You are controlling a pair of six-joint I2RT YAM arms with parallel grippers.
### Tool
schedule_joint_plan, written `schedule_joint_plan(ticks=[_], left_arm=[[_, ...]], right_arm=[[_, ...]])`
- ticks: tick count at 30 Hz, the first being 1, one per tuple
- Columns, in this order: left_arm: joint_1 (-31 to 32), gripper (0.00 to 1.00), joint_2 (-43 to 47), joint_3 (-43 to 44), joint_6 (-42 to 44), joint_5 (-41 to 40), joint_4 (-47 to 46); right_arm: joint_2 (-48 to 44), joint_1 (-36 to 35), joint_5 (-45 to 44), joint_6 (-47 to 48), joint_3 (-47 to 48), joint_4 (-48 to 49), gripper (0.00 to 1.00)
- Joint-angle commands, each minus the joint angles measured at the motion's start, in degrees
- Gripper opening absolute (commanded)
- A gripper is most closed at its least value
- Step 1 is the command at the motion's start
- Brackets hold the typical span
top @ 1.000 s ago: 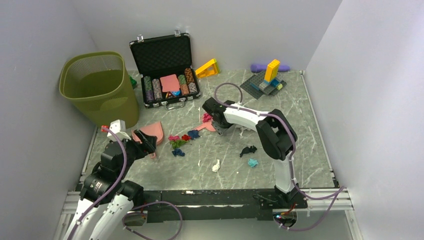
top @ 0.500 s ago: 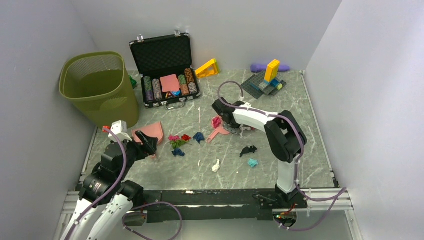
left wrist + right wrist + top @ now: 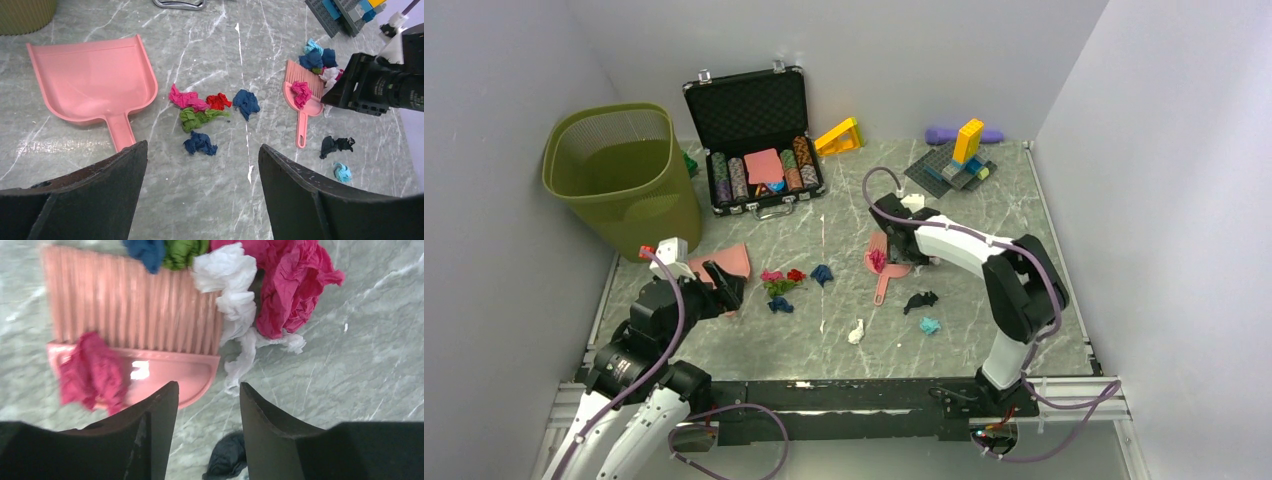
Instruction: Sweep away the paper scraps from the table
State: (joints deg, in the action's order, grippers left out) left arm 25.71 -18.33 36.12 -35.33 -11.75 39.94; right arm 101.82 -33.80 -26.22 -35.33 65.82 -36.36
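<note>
Paper scraps (image 3: 200,117) are small crumpled wads spread over the grey-green veined table (image 3: 210,200). Pink, red, green and two dark blue wads are bunched mid-table near the pink dustpan (image 3: 92,80), and black, teal and white singles lie nearer the arm bases. One magenta wad sits on the pink hand brush (image 3: 130,305), with white, magenta, blue and green wads packed against its bristle tips. Right gripper (image 3: 208,386) hangs just over the brush head, jaws partly apart with nothing between them, the brush lying flat on the table. Left gripper (image 3: 202,147) is spread wide and empty near the dustpan handle.
</note>
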Motion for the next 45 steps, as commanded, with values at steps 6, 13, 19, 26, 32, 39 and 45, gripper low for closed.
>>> schedule_joint_plan(ticks=[6,13,19,26,32,39,45], left_arm=[[0.30,0.85,-0.96,0.11,1.85,1.98,-3.11],[0.29,0.85,-0.43,-0.06,1.84,2.19,-3.41],[0.28,0.85,-0.35,-0.22,1.98,2.84,-3.80],[0.30,0.85,0.02,-0.52,1.86,2.96,-4.00],[0.24,0.85,0.16,-0.52,2.22,3.65,-4.12],[0.28,0.85,-3.96,-1.24,5.20,11.72,-9.15],[0.23,0.88,-14.02,1.97,7.00,19.05,-12.97]], right_arm=[[-1.18,-10.90,-6.89,-9.50,8.01,-5.66,0.54],[1.95,-14.02,-7.51,-23.15,5.90,-6.28,0.53],[2.89,-14.05,-7.84,-28.66,2.26,-5.40,0.52],[3.86,-13.94,-5.95,-31.79,-1.84,-3.11,0.49],[3.14,-12.47,-0.30,-34.24,-9.08,4.62,0.33],[-2.71,-14.50,-3.54,-30.90,-7.99,1.33,0.14],[-12.28,-18.68,-0.43,-13.66,-10.12,4.66,0.14]])
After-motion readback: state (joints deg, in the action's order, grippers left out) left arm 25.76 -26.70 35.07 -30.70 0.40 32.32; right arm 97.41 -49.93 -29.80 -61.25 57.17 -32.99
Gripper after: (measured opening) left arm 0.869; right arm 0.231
